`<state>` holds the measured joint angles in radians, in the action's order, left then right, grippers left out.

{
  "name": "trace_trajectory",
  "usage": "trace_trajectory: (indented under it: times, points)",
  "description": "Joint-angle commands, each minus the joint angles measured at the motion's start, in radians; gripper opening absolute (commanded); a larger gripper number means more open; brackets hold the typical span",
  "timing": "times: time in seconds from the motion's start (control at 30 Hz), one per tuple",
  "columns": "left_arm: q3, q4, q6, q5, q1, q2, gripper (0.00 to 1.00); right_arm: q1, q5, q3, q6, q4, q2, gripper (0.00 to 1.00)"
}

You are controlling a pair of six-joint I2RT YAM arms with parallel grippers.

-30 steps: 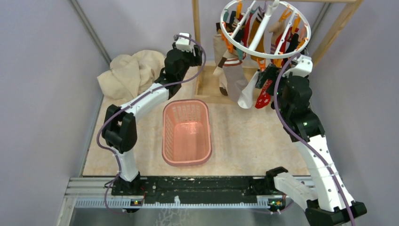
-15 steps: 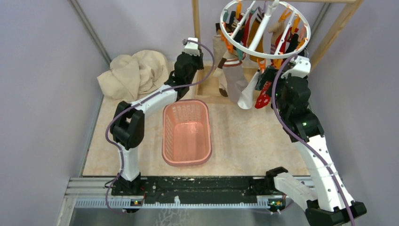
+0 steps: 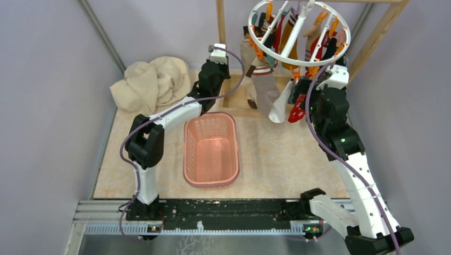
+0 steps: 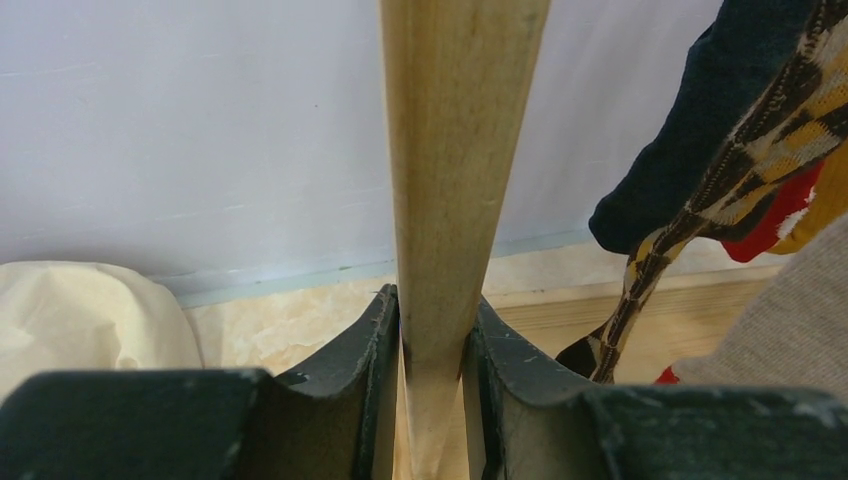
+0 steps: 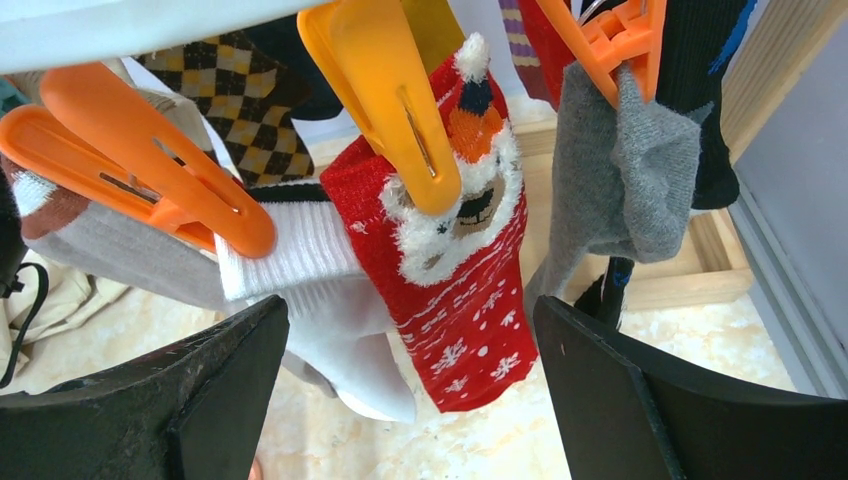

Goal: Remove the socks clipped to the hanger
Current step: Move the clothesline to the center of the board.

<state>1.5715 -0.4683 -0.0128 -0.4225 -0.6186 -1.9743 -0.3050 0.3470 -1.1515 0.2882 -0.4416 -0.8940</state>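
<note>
The white ring hanger (image 3: 298,61) hangs at the top right, its orange clips (image 5: 385,95) holding several socks. A red snowflake sock (image 5: 455,290) and a white sock (image 5: 330,300) hang right in front of my right gripper (image 5: 410,400), which is open with both between its spread fingers, not touching. A grey sock (image 5: 620,170) hangs to the right. My left gripper (image 4: 430,330) is shut on the wooden post (image 4: 450,180) of the rail frame, left of the hanger (image 3: 222,71). A checked mustard sock (image 4: 750,160) hangs to its right.
A pink slotted basket (image 3: 210,150) stands on the floor between the arms. A beige cloth heap (image 3: 151,82) lies at the back left. The wooden frame's base (image 3: 239,103) sits under the hanger. Purple walls close in on both sides.
My left gripper has moved right to the wooden post and closed around it. My right gripper has stayed almost still at the hanging socks.
</note>
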Motion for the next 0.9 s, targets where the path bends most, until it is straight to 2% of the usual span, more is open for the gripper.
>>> trace_trajectory:
  times: [0.0,0.6,0.87]
  points:
    - [-0.056,-0.036,0.009,-0.062,0.076,0.073,0.0,0.0,0.004,-0.009,-0.005,0.041,0.018,0.93]
    - [-0.353,-0.046,0.085,-0.016,0.276,0.288,0.0,-0.001,-0.03,-0.081,0.019,0.056,0.024,0.95]
    - [-0.443,-0.017,0.137,-0.035,0.365,0.365,0.0,-0.001,-0.078,-0.053,0.021,0.137,0.073,0.98]
